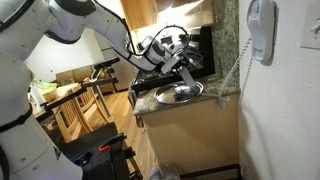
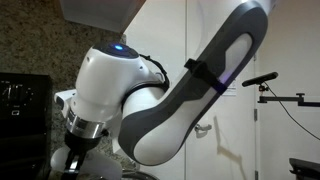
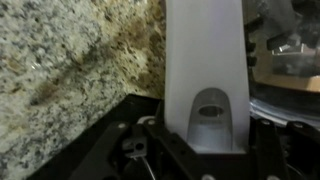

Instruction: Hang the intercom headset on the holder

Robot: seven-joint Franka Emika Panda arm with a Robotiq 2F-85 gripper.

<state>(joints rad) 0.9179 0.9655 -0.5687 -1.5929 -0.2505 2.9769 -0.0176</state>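
Hand (image 3: 205, 150) of the white robot arm (image 1: 75, 20), clamped on the slim white plastic intercom headset (image 3: 205, 55). In the wrist view the headset runs lengthwise up the middle of the frame. Its lower end, marked by a rounded recess, sits between the dark fingers (image 3: 150, 150), which press it from either side. Speckled granite lies alongside it. In an exterior view the hand (image 1: 172, 50) hangs above the speckled granite surface (image 1: 215, 98), over a round steel bowl (image 1: 178, 92) that rests there; at this size the headset itself cannot be made out. The rounded light-grey plastic holder (image 1: 262, 28) is fixed high on the white wall (image 1: 285, 110), well apart from the hand and bare of the headset. A white coiled cord (image 1: 237, 62) drops from beneath the holder onto the surface, and runs across it to the bowl under the hand. A flat white rectangular switch plate (image 1: 312, 35) sits on the wall just beside the holder. In an exterior view the arm's (image 2: 190, 90) bulky white and grey links fill most of the frame, with only the holder out of sight.
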